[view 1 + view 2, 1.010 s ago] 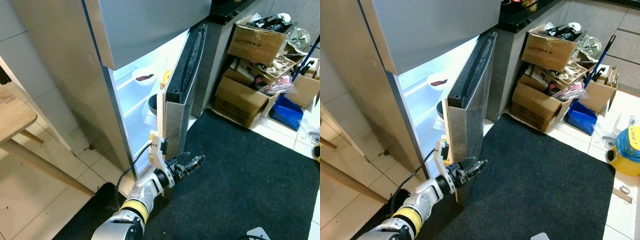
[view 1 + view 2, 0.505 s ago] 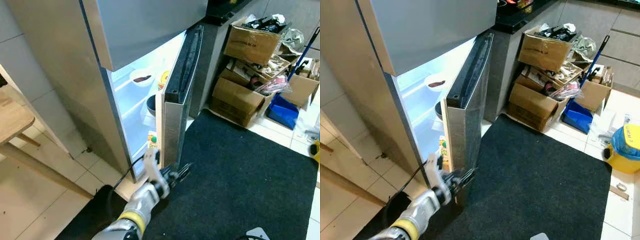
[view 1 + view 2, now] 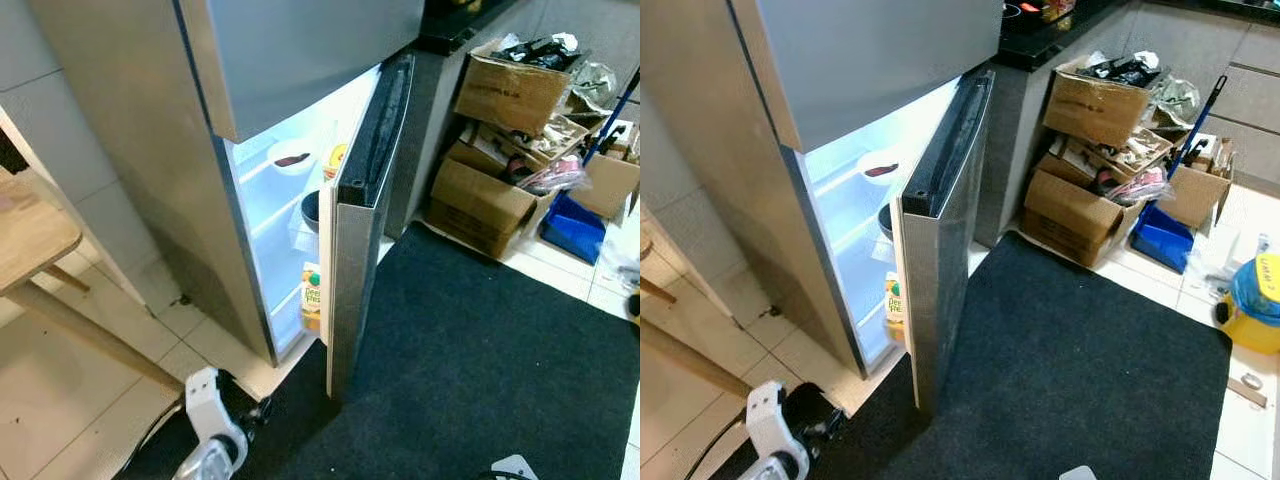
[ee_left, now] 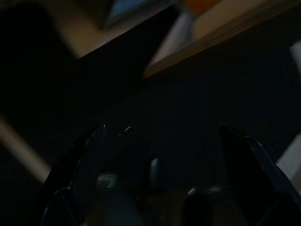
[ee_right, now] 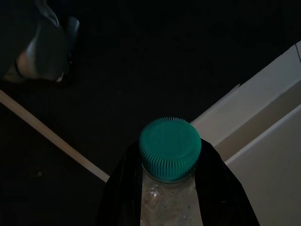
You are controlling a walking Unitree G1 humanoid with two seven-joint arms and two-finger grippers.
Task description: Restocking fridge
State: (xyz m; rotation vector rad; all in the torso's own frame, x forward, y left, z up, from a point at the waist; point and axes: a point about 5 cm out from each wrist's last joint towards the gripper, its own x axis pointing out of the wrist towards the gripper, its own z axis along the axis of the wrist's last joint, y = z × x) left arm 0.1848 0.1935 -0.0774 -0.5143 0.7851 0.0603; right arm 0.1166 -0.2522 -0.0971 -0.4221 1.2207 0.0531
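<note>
From my head camera I look down at the fridge (image 3: pixel 150 150), its lower door (image 3: pixel 360 200) swung partway open and standing edge-on toward me. Inside the lit compartment a white bowl (image 3: pixel 290 158) sits on an upper shelf, a dark bowl (image 3: pixel 310 207) on the shelf below it, and a juice carton (image 3: pixel 312 295) stands low down, just behind the door's edge. My left arm (image 3: pixel 205 420) hangs low at the bottom of the view, over the near corner of the black mat (image 3: pixel 480 370) in front of the fridge. To my left is the corner of a wooden table (image 3: pixel 30 240) on the tiled floor. Beyond the mat, on my right, cardboard boxes (image 3: pixel 490 190) full of clutter are stacked against the grey cabinets, with a blue bin (image 3: pixel 572 222) beside them.

My left wrist camera is very dark. I can make out my left gripper (image 4: pixel 164 188) and its two black fingers (image 4: pixel 89 165) standing apart with nothing between them, so my jaws there are spread open over the dark mat (a pale strip of floor and the fridge's edge show blurred beyond).

My right wrist camera shows my right gripper (image 5: pixel 171 197) clamped on a clear bottle (image 5: pixel 170 202) with a teal ribbed cap (image 5: pixel 170 147), held low above the dark mat, near the pale floor tiles.
</note>
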